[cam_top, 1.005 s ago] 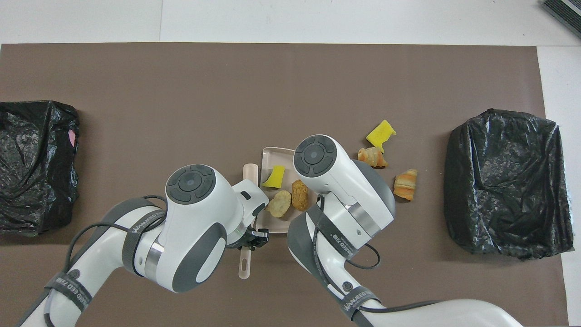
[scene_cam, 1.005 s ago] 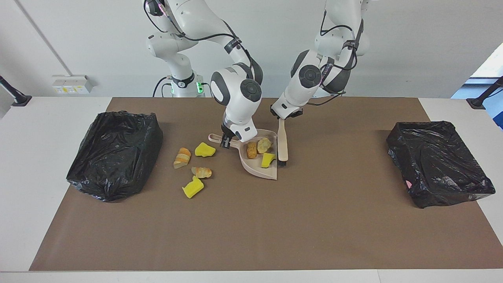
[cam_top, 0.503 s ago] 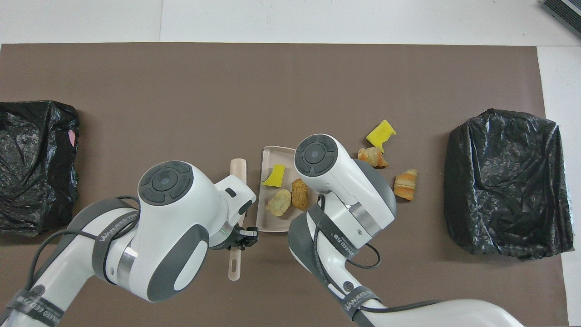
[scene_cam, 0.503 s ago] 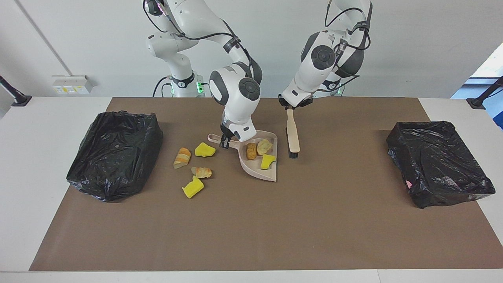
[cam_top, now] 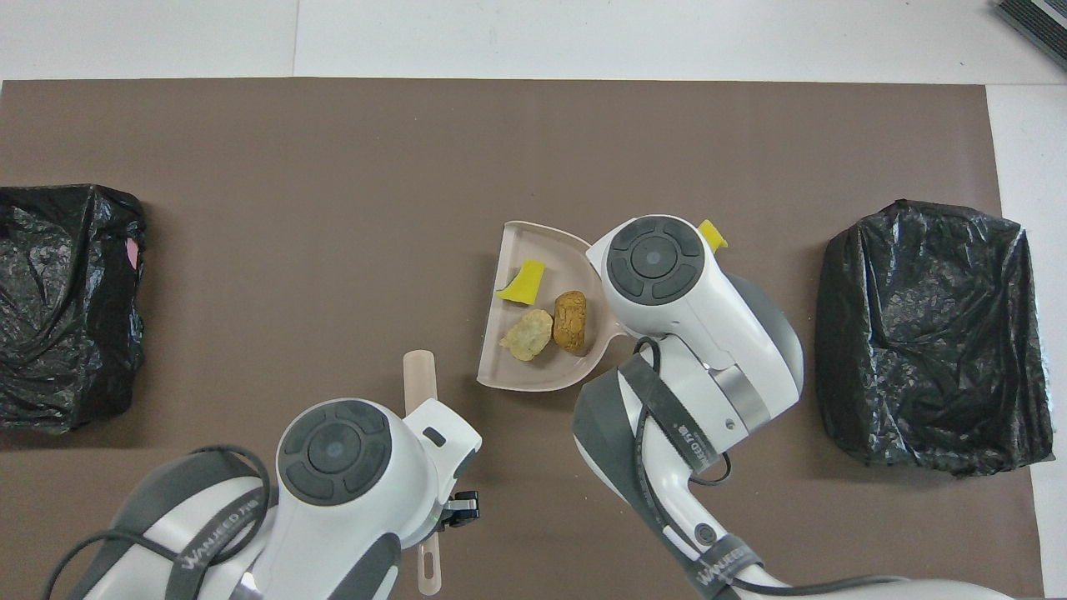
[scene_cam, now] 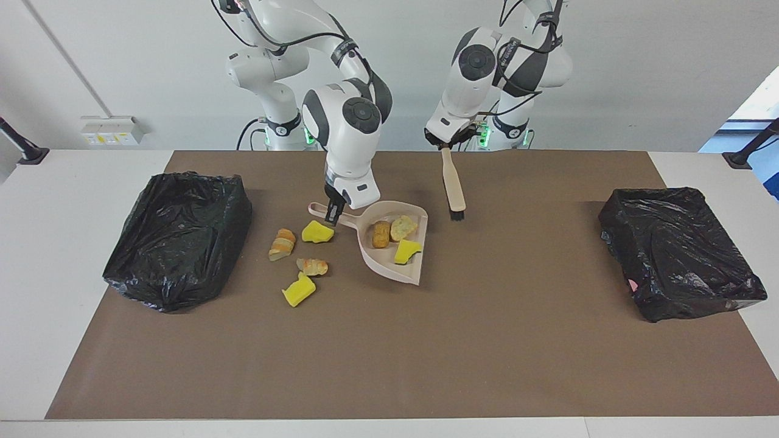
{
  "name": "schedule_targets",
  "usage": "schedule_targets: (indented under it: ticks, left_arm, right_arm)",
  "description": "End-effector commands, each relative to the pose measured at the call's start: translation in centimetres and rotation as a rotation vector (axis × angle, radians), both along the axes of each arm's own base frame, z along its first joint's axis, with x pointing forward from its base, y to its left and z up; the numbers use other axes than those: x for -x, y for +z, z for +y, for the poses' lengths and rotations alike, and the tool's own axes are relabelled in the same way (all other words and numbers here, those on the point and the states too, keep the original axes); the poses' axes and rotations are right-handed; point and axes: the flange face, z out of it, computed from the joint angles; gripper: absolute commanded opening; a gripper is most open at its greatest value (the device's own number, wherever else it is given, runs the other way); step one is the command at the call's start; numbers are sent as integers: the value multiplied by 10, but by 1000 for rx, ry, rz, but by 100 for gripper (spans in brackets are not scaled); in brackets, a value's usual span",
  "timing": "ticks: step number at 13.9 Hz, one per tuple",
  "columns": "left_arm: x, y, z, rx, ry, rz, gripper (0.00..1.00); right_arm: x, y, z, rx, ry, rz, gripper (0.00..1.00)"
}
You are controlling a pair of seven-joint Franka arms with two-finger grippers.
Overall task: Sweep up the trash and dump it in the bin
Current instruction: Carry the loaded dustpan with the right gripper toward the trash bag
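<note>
1. Trash first: three of the lumps are sitting in the dustpan – a yellow sponge chunk near the pan's open lip, plus a brown bread piece and a paler piece side by side, closer to the handle.
2. The other four are lying loose on the brown mat, between the dustpan and the bin at the right arm's end: a yellow chunk just beside the pan's handle, a striped bread piece, a smaller bread piece, and one more yellow chunk farthest from the robots.
3. The right gripper is coming down from above, with its fingers pinching the dustpan handle. Can't tell whether the pan is resting on the mat or just off it.
4. The left gripper is hanging up in the air over bare mat, at the robots' edge of it. Its fingers are clamping the handle of the brush, which is pointing its bristle end away from the robots, about level and tilting a bit, apart from the dustpan.
5. From overhead the right arm is covering most of the loose lumps; only a corner of one yellow chunk is peeking out.
6. The bin at the left arm's end is sitting well apart from everything else. Both bins are lined with black bags, and the white tabletop is showing around the mat.
</note>
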Motion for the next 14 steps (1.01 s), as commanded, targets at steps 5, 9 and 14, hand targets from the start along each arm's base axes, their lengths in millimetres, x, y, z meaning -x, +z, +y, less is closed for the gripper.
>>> schedule_targets:
  ticks: [5, 9, 14]
  left_arm:
    - [100, -53, -46, 44, 11, -59, 0]
    - [127, -83, -53, 47, 13, -74, 0]
    - [137, -90, -54, 83, 43, -44, 0]
  right_arm:
    - [5, 44, -27, -44, -52, -16, 0]
    - [0, 64, -50, -43, -81, -12, 0]
    - [-14, 106, -112, -71, -114, 9, 0]
